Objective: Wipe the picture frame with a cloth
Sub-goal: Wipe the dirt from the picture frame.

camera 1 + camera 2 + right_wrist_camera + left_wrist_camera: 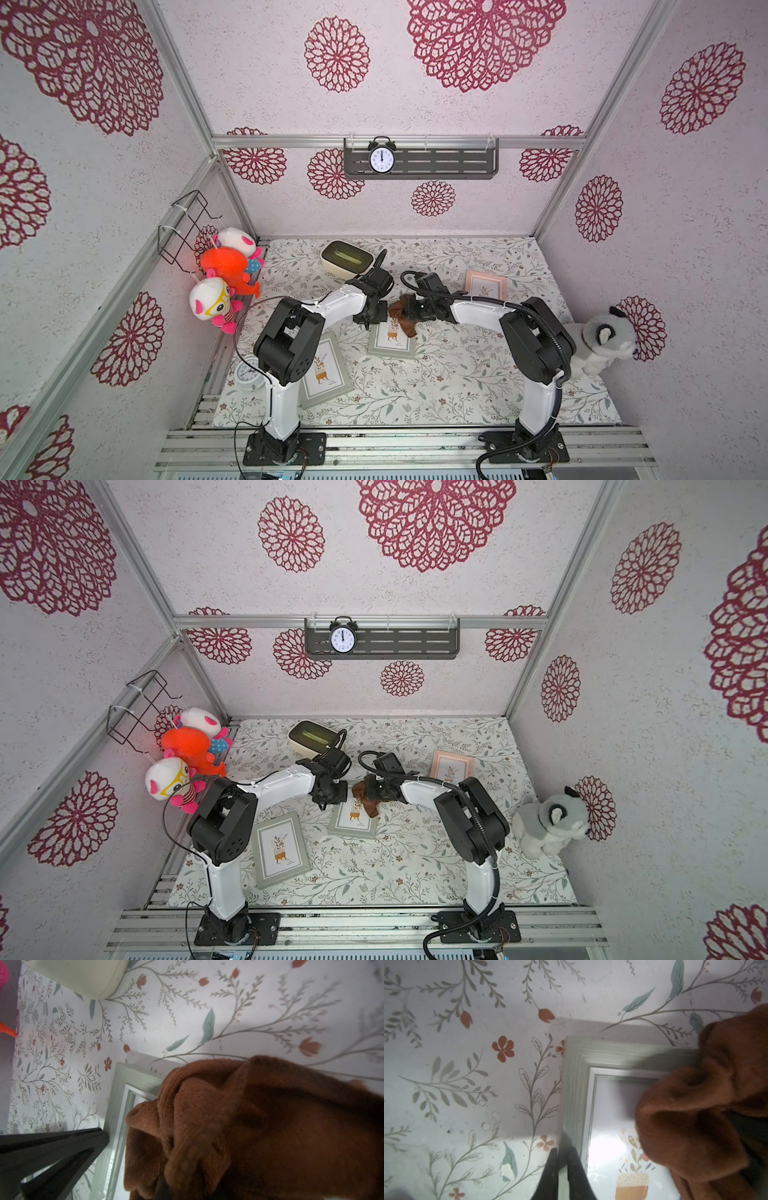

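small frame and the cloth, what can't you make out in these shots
- Fingertips of the right pincer: buried in the cloth in the right wrist view; in both top views its own wrist covers them.
- Far right corner of the small frame: under the cloth in every view. Whether the cloth touches the glass is unclear.
- Print under its picture: too small in both top views.
- One corner of the big frame: behind the left arm in a top view.

1. Black alarm clock on the far wall shelf: hour numerals ring its white dial, probably 1 to 12, too small to read singly.
2. Middle picture frame and grey frame, near left: tiny caption under each printed plant, illegible.
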Action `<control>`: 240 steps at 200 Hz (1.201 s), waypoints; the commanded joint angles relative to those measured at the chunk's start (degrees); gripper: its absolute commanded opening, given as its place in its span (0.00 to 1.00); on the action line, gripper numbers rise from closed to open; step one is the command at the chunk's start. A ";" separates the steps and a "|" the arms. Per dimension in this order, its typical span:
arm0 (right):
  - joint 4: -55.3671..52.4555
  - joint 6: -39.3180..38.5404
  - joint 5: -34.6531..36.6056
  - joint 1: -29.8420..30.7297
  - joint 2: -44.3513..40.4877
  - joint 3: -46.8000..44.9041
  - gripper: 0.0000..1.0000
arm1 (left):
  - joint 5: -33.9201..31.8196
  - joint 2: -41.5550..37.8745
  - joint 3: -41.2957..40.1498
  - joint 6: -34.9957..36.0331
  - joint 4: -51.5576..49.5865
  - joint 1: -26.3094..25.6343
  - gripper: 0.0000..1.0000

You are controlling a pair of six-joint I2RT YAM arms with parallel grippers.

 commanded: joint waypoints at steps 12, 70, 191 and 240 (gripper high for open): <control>2.19 2.77 -3.14 2.05 4.29 1.97 0.00 | 4.93 6.91 -4.24 -0.02 -1.72 -2.39 0.11; -5.14 1.09 4.05 0.09 -2.16 -1.76 0.00 | 4.72 6.92 -4.32 -0.06 -2.06 -2.37 0.11; -0.28 1.22 -0.35 0.58 4.50 7.40 0.00 | 4.05 7.27 -3.89 -0.25 -2.98 -2.39 0.11; -8.12 -1.85 3.23 -1.79 -2.14 1.48 0.00 | 3.40 7.62 -3.68 -0.53 -3.83 -2.44 0.11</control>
